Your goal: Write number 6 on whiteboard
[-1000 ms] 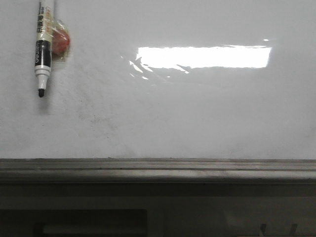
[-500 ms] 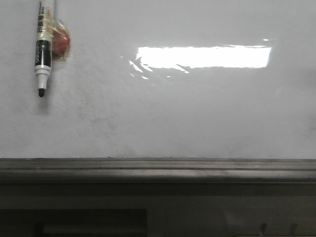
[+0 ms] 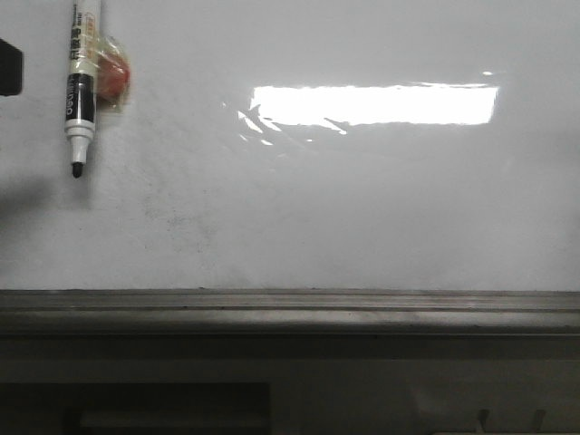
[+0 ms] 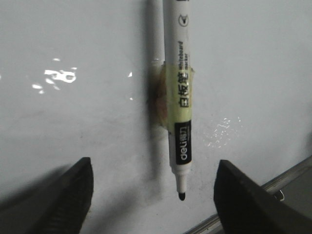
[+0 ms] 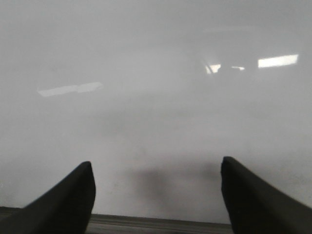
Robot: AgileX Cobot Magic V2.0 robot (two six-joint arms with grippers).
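The whiteboard (image 3: 362, 199) fills the front view, glossy and smudged, and no number 6 is in view on it. A white and black marker pen (image 3: 80, 82) hangs tip down at its upper left, taped to a red magnet (image 3: 112, 77). My left gripper (image 4: 153, 163) is open in front of the board. The marker pen (image 4: 179, 122) hangs between its spread fingers, and neither finger touches it. A dark part of the left arm (image 3: 9, 68) shows at the front view's left edge. My right gripper (image 5: 156, 162) is open and empty before bare whiteboard (image 5: 156, 97).
A grey ledge strip (image 3: 290, 308) runs along the board's lower edge, also seen as the ledge (image 5: 146, 224) in the right wrist view. A bright rectangular light glare (image 3: 376, 104) sits right of centre on the board. Dark furniture lies below the ledge.
A dark part of the left arm has come into the front view at the left edge, level with the marker, with a shadow below it. The marker has not moved.
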